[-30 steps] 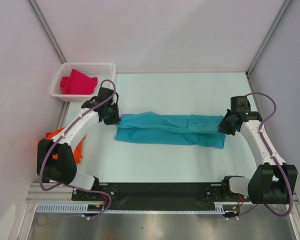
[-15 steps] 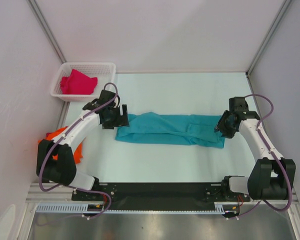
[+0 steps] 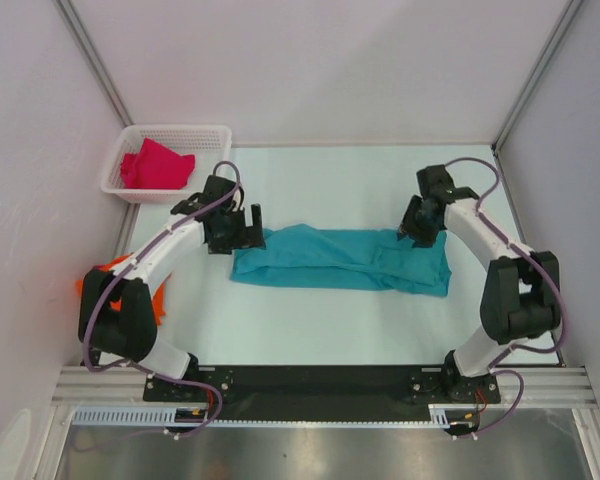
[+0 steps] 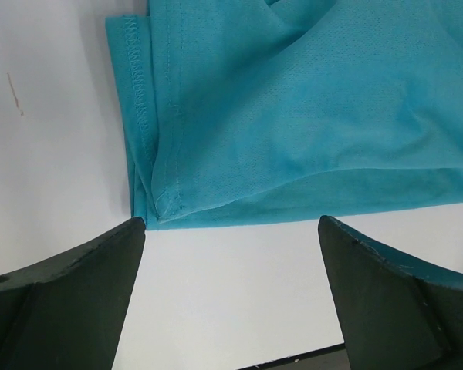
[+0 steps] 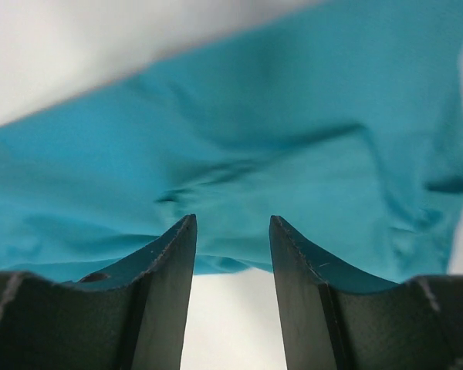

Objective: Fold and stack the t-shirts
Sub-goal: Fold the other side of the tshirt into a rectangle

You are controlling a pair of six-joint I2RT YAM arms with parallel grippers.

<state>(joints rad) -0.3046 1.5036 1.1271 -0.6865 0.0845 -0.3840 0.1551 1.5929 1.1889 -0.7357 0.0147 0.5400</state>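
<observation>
Left gripper [image 3: 252, 228] hangs over the left end of the teal-blue t-shirt [image 3: 340, 258], its jaws spread wide with nothing between them; in the left wrist view the shirt's hemmed corner lies just beyond the fingertips. The right gripper [image 3: 407, 232] sits at the far edge of the shirt's right part, jaws parted by a narrower gap, gripping nothing. The shirt lies as a long folded band across the middle of the table [image 3: 380, 180]. The orange t-shirt [image 3: 160, 302] lies at the left edge under the left arm. The magenta-red t-shirt [image 3: 155, 165] sits in the white basket [image 3: 170, 130] at the far left.
</observation>
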